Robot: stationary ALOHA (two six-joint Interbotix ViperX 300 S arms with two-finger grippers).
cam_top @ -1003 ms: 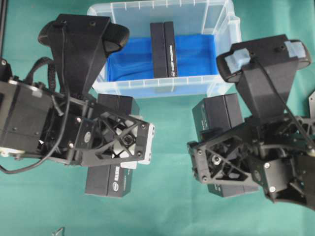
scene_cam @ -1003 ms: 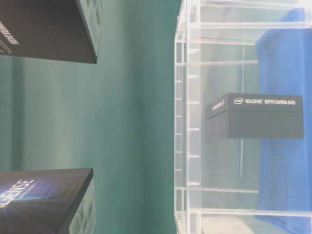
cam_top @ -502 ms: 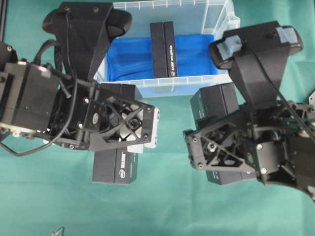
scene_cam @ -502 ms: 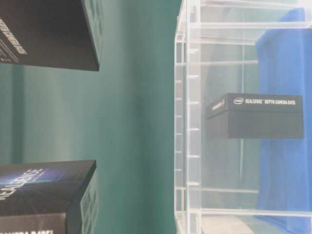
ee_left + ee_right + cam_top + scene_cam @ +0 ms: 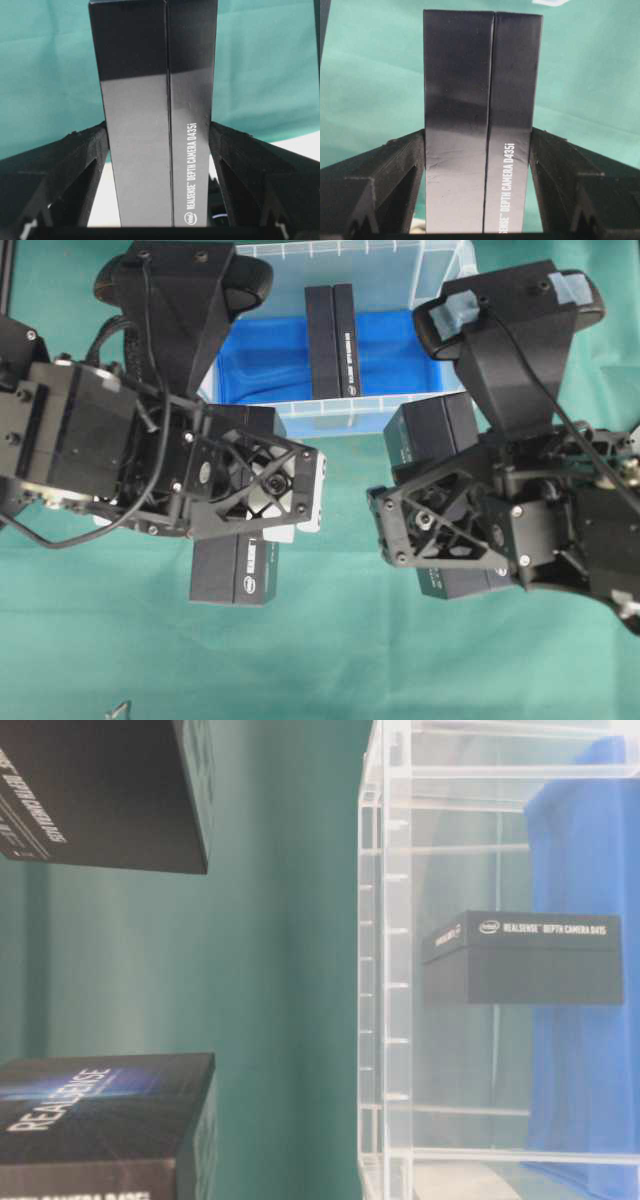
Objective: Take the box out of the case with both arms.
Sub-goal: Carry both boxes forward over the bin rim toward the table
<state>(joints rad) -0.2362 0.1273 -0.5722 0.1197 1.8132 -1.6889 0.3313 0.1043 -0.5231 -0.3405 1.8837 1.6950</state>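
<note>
Your left gripper [image 5: 262, 490] is clamped on a black box [image 5: 233, 570], which stands pinched between its two fingers [image 5: 75, 160] in the left wrist view, the printed side facing the camera. Your right gripper [image 5: 425, 530] grasps a second black box [image 5: 430, 430] the same way, its fingers [image 5: 390, 165] pressed against both narrow sides. Both held boxes hang above the green bench [image 5: 330, 660], just in front of the case [image 5: 440, 285], outside its near wall. A third black box [image 5: 331, 340] lies inside the case on the blue sheet [image 5: 260, 355], beyond both grippers and between them, nearer the far wall than your fingertips. In the table-level view that box [image 5: 520, 958] sits behind the clear wall of the case, well apart from the two held boxes at the left edge. The white block [image 5: 305, 495] on the left gripper sits just above its box.
</note>
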